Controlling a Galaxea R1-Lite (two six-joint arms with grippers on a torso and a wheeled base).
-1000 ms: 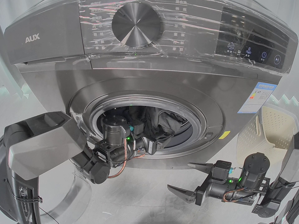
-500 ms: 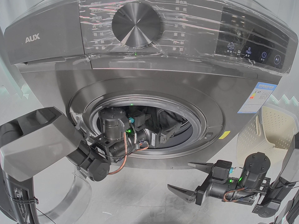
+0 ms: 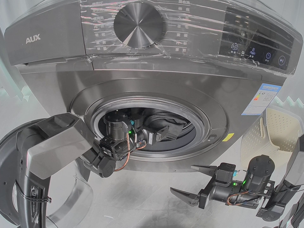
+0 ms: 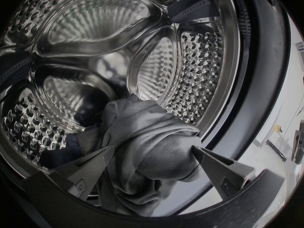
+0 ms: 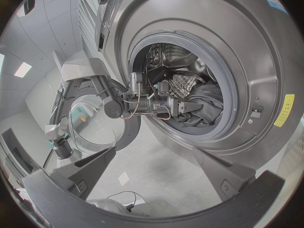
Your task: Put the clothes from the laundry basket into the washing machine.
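The grey washing machine (image 3: 196, 92) stands front-on, its round door opening low in the front panel and a large dial (image 3: 138, 24) at 12 o'clock above it. The door (image 5: 95, 127) hangs swung wide open at about 8 o'clock from the opening. A cream perforated laundry basket (image 3: 278, 130) stands at about 3 o'clock from the opening, just beside the machine's corner.

The left arm reaches in through the opening, and the left gripper (image 3: 162, 132) sits just inside the rim. Its claw is spread wide. A bunched dark grey garment (image 4: 152, 136) bulges between the two fingertips and touches them, but is not pinched. In the head view this garment fills the opening's 2 o'clock side, resting on the perforated steel drum (image 4: 199, 64) near the door seal. A darker piece of cloth (image 4: 60, 157) lies beside it, deeper in the drum.

The right gripper (image 3: 181, 179) hovers outside the machine at about 5 o'clock from the opening, above the grey floor (image 3: 142, 200). Its claw is spread and holds nothing.
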